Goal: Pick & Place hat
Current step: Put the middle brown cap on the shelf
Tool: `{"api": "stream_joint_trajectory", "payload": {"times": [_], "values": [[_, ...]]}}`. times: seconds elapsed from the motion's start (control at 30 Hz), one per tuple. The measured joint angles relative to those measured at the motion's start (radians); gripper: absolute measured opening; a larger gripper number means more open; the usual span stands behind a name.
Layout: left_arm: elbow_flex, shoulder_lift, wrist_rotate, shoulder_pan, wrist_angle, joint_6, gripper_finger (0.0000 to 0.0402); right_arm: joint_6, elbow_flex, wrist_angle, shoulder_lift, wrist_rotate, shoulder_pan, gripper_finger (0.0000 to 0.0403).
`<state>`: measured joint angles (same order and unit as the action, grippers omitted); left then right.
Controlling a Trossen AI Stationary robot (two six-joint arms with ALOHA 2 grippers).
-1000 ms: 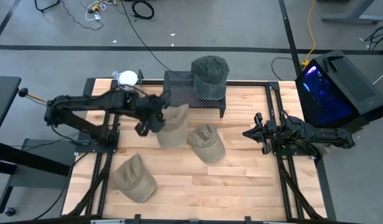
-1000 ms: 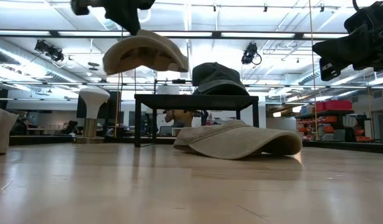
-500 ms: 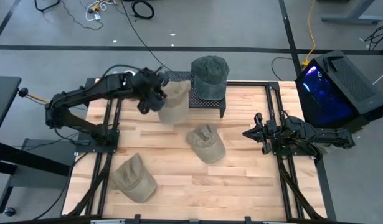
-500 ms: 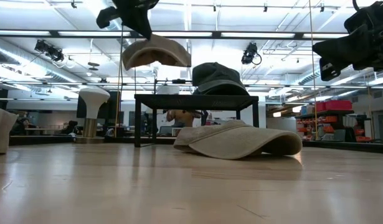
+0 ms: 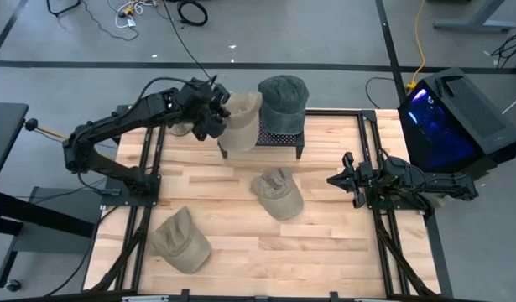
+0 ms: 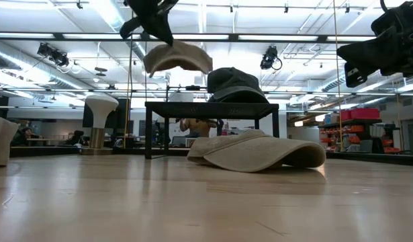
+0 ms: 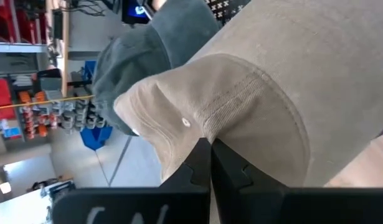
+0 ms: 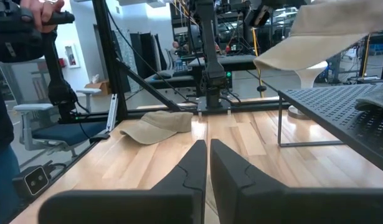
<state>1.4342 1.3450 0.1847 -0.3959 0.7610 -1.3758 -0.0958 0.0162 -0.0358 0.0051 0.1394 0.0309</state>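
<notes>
1. Left pincer (image 5: 214,120) raised above the back left part of the wooden surface (image 5: 325,243), clamped on a tan hat (image 5: 241,124).
2. In the left wrist view, fingers (image 7: 197,165) pressed together on the edge of that tan cloth.
3. Tan hat hanging in the air over the left end of a black mesh stand (image 5: 278,134), clear of its top in the low view (image 6: 178,56).
4. On the right part of the same stand: a dark green hat (image 5: 283,101), resting just beside the held one.
5. Lying on the surface in front of the stand: a second tan hat (image 5: 277,193), near the middle.
6. Near the front left corner of the surface: a third tan hat (image 5: 180,239), well apart from the others.
7. Behind the left arm, at the back left corner: a white rounded form (image 6: 99,102) on a post.
8. Right pincer (image 5: 340,179) hovering at the right side of the surface, fingers (image 8: 194,163) together, nothing between them.
9. Beyond the right edge of the surface: a black box with a blue glow (image 5: 446,117).
10. At the edge of the right wrist view: a person's hand (image 8: 45,7) and dark sleeve beside the rig.
</notes>
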Motion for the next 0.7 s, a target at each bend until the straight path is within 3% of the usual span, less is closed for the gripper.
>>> {"api": "stream_joint_trajectory", "payload": {"times": [0.7], "values": [[-0.001, 0.121, -0.032, -0.102, -0.04, -0.044, 0.0002, 0.0, 0.0, 0.0, 0.0, 0.0, 0.0, 0.0025]]}}
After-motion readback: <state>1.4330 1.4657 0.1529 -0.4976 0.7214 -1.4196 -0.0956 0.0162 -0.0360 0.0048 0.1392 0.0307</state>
